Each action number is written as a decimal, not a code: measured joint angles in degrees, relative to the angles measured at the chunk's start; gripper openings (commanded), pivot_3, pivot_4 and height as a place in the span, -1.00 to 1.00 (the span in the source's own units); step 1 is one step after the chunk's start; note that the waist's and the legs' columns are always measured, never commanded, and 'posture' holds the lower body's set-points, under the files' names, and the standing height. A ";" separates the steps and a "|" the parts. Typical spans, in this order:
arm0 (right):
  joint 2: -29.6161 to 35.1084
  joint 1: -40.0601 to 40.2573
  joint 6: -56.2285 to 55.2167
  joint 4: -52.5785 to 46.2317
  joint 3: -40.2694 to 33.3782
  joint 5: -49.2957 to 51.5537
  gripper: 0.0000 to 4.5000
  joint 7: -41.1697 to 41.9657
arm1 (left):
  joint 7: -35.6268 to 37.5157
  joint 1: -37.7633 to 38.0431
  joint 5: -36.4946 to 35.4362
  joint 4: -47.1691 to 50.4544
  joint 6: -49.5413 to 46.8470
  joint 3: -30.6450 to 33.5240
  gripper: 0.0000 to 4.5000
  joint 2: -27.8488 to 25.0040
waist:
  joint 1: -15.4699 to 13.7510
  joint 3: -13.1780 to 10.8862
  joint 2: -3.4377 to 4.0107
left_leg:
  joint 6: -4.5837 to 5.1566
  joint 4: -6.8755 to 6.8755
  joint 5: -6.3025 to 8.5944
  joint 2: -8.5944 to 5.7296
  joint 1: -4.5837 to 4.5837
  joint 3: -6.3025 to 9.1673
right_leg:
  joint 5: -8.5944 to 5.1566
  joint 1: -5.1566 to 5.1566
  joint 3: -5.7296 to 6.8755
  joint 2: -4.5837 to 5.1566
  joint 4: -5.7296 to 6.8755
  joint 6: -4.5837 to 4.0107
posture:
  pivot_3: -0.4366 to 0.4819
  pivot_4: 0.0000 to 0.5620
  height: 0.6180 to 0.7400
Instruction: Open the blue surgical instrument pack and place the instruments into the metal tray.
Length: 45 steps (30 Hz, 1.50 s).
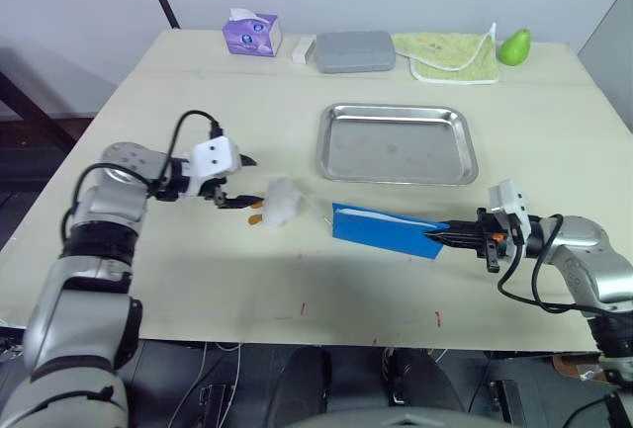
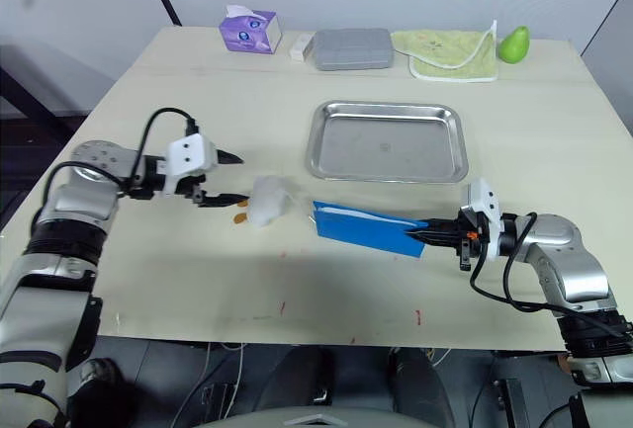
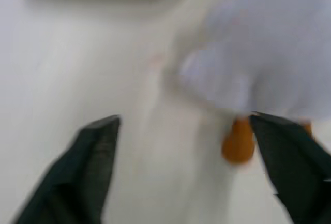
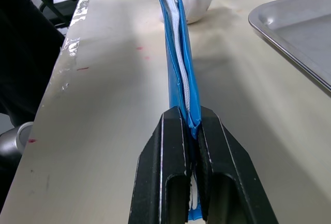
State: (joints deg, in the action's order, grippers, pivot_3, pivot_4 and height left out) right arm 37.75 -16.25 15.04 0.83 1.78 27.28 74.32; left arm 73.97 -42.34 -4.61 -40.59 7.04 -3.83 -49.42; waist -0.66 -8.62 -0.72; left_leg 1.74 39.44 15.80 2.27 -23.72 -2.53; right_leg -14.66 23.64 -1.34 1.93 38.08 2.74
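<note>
The right gripper (image 4: pixel 190 131) is pinching the right end of the blue pack (image 1: pixel 386 230), which is held up just in front of the metal tray (image 1: pixel 396 143). The left gripper (image 1: pixel 242 183) is sitting spread wide beside a white wad (image 1: pixel 281 201) with small orange bits (image 3: pixel 238 141). Bare table (image 1: pixel 198 280) is lying all around.

Metal tray (image 1: pixel 397 143) lies bare — blue pack (image 1: pixel 386 229) borders its near side.

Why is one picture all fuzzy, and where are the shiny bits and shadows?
Left wrist view: blurred, the white crumpled wad and open left claw too close to focus. Left eye view: the metal tray gleams along its rim, and soft shadow lies under the blue surgical instrument pack. Right wrist view: sharp, right claw pinching the pack.
</note>
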 measured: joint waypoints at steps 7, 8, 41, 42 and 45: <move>0.20 -0.71 -0.47 1.63 -0.07 -0.16 -1.00 0.51 | 3.69 12.29 -25.83 29.01 -35.93 10.44 0.82 -0.64 | -0.14 0.01 -0.03 | -0.01 0.02 0.00 0.12 0.01 0.45 | 0.00 -0.05 0.05 0.08 0.04 0.01 | -0.05 -0.47 0.93; 0.20 -0.79 -0.47 1.69 0.01 -0.17 -1.00 0.56 | 2.89 12.72 -27.52 31.66 -38.49 10.81 0.82 -0.40 | -0.16 0.01 -0.03 | -0.01 0.02 0.00 0.02 0.02 0.49 | 0.00 -0.07 0.09 0.06 0.05 0.00 | -0.05 -0.47 0.93; 2.73 -3.86 -0.23 2.54 2.04 -1.85 -1.00 5.05 | 6.37 6.01 -16.76 23.64 -24.95 -2.84 0.29 15.00 | -0.09 0.02 -0.02 | -0.02 0.08 -0.01 -0.06 0.01 0.15 | 0.00 -0.08 0.04 0.01 0.01 0.00 | -0.05 -0.47 0.93; 2.73 -3.87 -0.23 2.54 2.04 -1.89 -1.00 5.06 | 6.35 6.01 -16.99 23.64 -25.30 -2.70 0.29 15.00 | -0.09 0.02 -0.02 | -0.02 0.08 -0.01 -0.06 0.01 0.15 | 0.00 -0.08 0.04 0.01 0.01 0.00 | -0.05 -0.47 0.93; 2.73 -3.91 -0.23 2.53 2.04 -2.00 -1.00 5.07 | 6.26 6.01 -17.68 23.75 -25.99 -2.07 0.29 15.03 | -0.09 0.02 -0.02 | -0.02 0.08 -0.01 -0.06 0.02 0.17 | 0.00 -0.08 0.04 0.01 0.01 0.00 | -0.05 -0.47 0.93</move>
State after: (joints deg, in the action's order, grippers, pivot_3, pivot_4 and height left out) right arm 40.48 -20.16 14.80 3.36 3.82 25.28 79.39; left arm 80.24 -36.33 -22.29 -16.83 -18.94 -5.90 -34.39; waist -0.75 -8.60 -0.74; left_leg 1.72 39.51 15.79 2.21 -23.71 -2.36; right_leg -14.65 23.56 -1.30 1.94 38.08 2.74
